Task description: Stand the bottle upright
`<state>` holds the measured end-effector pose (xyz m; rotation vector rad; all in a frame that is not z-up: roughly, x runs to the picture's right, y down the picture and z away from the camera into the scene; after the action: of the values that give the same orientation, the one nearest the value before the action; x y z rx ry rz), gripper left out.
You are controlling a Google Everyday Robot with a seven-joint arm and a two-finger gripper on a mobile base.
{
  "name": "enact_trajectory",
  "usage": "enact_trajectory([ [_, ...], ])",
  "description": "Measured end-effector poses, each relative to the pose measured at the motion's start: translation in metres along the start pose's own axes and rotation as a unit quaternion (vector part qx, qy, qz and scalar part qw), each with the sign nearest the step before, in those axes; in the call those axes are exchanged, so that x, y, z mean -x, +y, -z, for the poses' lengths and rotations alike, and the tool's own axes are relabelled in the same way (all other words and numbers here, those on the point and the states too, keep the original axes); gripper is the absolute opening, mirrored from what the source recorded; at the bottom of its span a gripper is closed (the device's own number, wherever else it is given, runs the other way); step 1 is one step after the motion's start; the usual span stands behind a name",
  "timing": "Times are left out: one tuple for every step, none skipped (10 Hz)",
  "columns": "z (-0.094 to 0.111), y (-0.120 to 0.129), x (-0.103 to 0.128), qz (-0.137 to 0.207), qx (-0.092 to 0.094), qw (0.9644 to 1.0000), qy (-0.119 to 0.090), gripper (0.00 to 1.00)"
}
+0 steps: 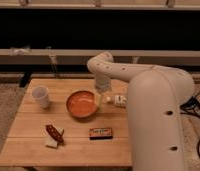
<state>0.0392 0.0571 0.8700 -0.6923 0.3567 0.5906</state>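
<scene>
The bottle (118,100) lies on its side on the right part of the wooden table (33,150), whitish with a pale cap pointing left; the arm's large white body hides its right end. My gripper (99,98) hangs from the bent white arm, low over the table between the orange bowl and the bottle's cap end. It stands open and holds nothing.
An orange bowl (82,103) sits mid-table just left of the gripper. A white paper cup (41,96) stands at the left. A dark box with orange print (100,132) and a brown packet (54,135) lie near the front. A railing runs behind the table.
</scene>
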Motion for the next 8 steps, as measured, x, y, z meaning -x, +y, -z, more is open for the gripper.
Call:
enact_trajectory([
  [-0.003,-0.002,0.001,0.01,-0.008,0.9998,0.017,0.8],
  [-0.005,-0.008,-0.003,0.012,-0.015,0.9995,0.025,0.8],
  [-0.005,-0.014,-0.005,0.015,-0.022,0.9991,0.032,0.8],
  [-0.007,-0.017,-0.004,0.022,-0.027,0.9986,0.041,0.8],
  [-0.009,-0.023,-0.003,0.032,-0.036,0.9975,0.052,0.8],
  [-0.011,-0.029,-0.005,0.039,-0.041,0.9966,0.06,0.8],
  [-0.014,-0.031,-0.006,0.046,-0.044,0.9957,0.067,0.8],
  [-0.016,-0.032,-0.006,0.053,-0.045,0.995,0.072,0.8],
])
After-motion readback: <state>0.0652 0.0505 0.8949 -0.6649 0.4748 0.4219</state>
